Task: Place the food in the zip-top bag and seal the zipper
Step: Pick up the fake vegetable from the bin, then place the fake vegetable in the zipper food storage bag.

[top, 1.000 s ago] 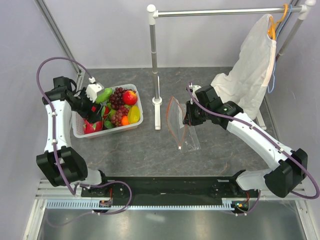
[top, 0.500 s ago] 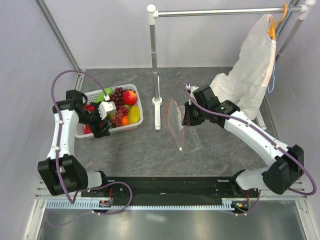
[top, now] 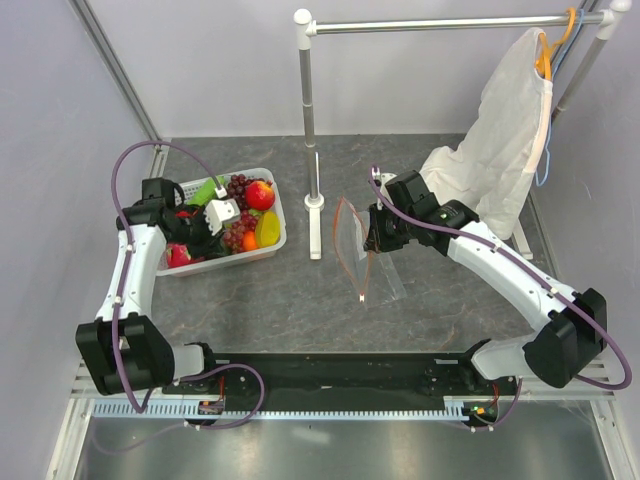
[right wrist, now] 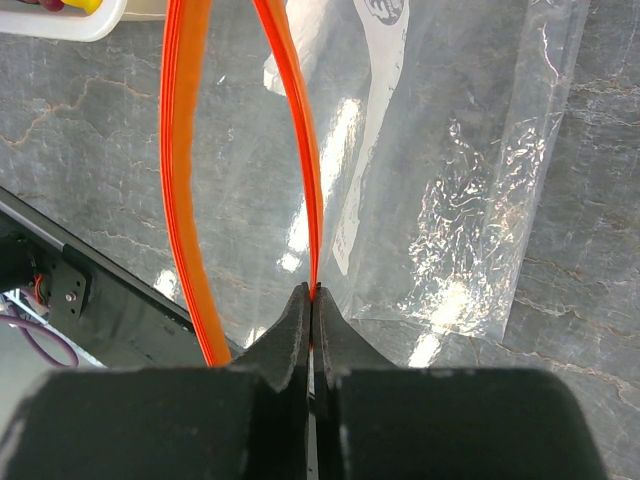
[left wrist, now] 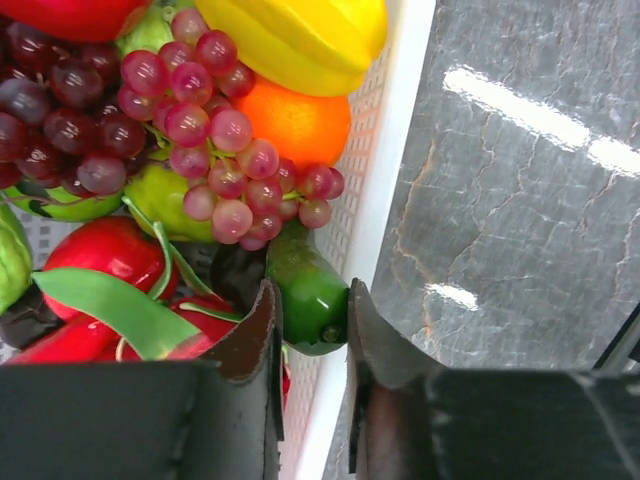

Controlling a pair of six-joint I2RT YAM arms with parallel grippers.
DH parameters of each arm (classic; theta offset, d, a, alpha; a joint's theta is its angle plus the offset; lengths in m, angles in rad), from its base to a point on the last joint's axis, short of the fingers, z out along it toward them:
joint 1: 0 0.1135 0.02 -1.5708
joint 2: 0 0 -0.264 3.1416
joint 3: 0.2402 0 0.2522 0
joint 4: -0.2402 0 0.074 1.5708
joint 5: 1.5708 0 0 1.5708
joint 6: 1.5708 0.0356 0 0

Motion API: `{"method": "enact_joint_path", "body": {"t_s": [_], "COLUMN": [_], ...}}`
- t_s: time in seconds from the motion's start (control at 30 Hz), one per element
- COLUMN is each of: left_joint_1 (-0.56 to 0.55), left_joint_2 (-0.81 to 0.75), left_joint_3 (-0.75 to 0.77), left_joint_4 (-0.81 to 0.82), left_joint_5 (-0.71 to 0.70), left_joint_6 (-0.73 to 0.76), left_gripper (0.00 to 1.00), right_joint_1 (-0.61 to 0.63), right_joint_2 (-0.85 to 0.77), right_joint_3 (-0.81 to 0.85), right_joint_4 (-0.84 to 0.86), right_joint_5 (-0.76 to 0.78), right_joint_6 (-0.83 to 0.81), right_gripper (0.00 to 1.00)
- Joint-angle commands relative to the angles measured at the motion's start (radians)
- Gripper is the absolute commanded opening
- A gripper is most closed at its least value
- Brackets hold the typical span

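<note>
The food (top: 250, 205) fills a white slotted basket (top: 278, 222) at the left. My left gripper (top: 222, 226) reaches into it. In the left wrist view its jaws (left wrist: 312, 322) press both sides of a glossy green piece (left wrist: 310, 288) against the basket rim (left wrist: 385, 170), below purple grapes (left wrist: 215, 150), an orange piece (left wrist: 300, 120) and a yellow one (left wrist: 300, 35). The clear zip-top bag (top: 375, 270) lies in the middle. My right gripper (right wrist: 313, 297) is shut on one lip of the orange-red zipper (right wrist: 303, 130). The other lip (right wrist: 180, 150) bows away, so the mouth gapes.
A white clothes-rail post (top: 310, 130) stands on the grey table between basket and bag. A large white garment cover (top: 505, 140) hangs on a hanger at the back right, behind my right arm. The black base rail runs along the near edge.
My left arm has shifted a little to the right over the basket. Its jaws have closed from wide open onto the green piece. The right arm has barely moved.
</note>
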Motion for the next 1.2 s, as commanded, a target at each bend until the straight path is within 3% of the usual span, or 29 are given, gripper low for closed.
{"method": "enact_joint_path", "body": {"t_s": [0.0, 0.3, 0.47, 0.6, 0.8, 0.93, 1.03, 1.17], "left_joint_1": [-0.002, -0.054, -0.315, -0.372, -0.469, -0.611, -0.74, -0.82], "left_joint_2": [-0.048, -0.085, -0.077, -0.045, -0.058, -0.042, 0.018, 0.101], "left_joint_3": [0.093, 0.46, 0.527, 0.561, 0.511, 0.472, 0.488, 0.5], "left_joint_4": [0.021, -0.142, -0.145, -0.09, 0.023, 0.148, 0.18, 0.175], "left_joint_5": [0.002, 0.146, 0.125, 0.076, 0.2, 0.099, -0.02, -0.115], "left_joint_6": [-0.092, -0.335, -0.52, -0.621, -0.746, -0.851, -0.856, -0.826], "left_gripper": [0.11, 0.08, 0.09, 0.08, 0.06, 0.06, 0.06, 0.06], "right_joint_1": [-0.003, -0.008, -0.014, -0.02, -0.025, -0.026, -0.028, -0.031], "right_joint_2": [-0.001, 0.004, 0.014, 0.013, 0.02, 0.028, 0.025, 0.01], "right_joint_3": [0.043, 0.052, 0.057, 0.069, 0.065, 0.069, 0.078, 0.095], "right_joint_4": [0.023, 0.02, 0.026, 0.023, 0.031, 0.031, 0.028, 0.025], "right_joint_5": [0.0, -0.017, -0.033, -0.036, -0.085, -0.091, -0.097, -0.125], "right_joint_6": [-0.004, 0.009, 0.021, 0.021, 0.033, 0.039, 0.038, 0.03], "right_gripper": [0.0, 0.0, 0.0, 0.0, 0.0, 0.0, 0.0, 0.0]}}
